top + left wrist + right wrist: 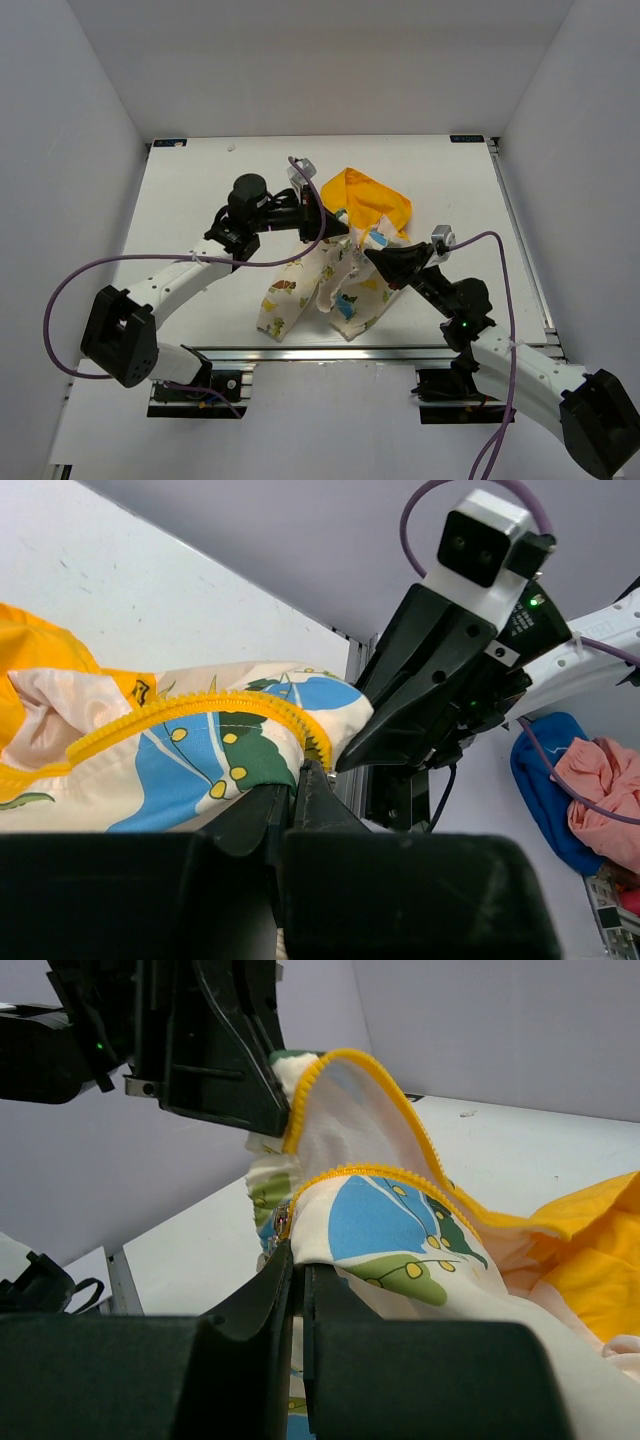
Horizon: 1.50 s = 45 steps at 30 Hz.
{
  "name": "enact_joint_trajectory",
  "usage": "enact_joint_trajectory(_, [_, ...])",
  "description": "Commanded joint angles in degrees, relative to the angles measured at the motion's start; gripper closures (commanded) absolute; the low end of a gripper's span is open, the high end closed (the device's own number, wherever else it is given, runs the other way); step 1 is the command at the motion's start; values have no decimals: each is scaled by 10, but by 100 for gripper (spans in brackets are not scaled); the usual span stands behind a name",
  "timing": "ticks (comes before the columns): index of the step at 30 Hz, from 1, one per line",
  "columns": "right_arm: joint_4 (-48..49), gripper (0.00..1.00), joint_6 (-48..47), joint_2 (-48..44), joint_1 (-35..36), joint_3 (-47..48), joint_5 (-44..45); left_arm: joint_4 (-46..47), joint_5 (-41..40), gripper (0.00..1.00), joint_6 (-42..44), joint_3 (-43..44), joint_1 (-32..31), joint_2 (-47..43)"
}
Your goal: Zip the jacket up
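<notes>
The jacket (340, 270) lies mid-table, yellow hood (372, 200) at the far side, cream printed body toward me, its front open. My left gripper (338, 228) is shut on the jacket's front edge by the yellow zipper trim (200, 708), in the left wrist view (298, 780). My right gripper (372, 258) is shut on the other front edge right beside the metal zipper slider (283, 1222), in the right wrist view (298, 1260). The two grippers are close together, lifting the fabric. Both zipper rows (380, 1172) show apart.
White table (200, 190) inside white walls. Aluminium rail (330, 352) runs along the near edge. Purple cables (500, 290) loop over both arms. Blue and pink cloths (580, 790) lie off the table.
</notes>
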Motion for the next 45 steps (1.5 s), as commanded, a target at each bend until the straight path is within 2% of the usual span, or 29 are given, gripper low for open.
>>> enact_joint_trajectory(1, [30, 100, -3, -3, -4, 22, -1, 3, 17, 89, -5, 5, 2, 12])
enact_joint_trajectory(16, [79, 100, 3, 37, -4, 28, 6, 87, 70, 90, -64, -25, 2, 24])
enact_joint_trajectory(45, [116, 100, 33, 53, -5, 30, -35, 105, 64, 95, -85, -31, 2, 34])
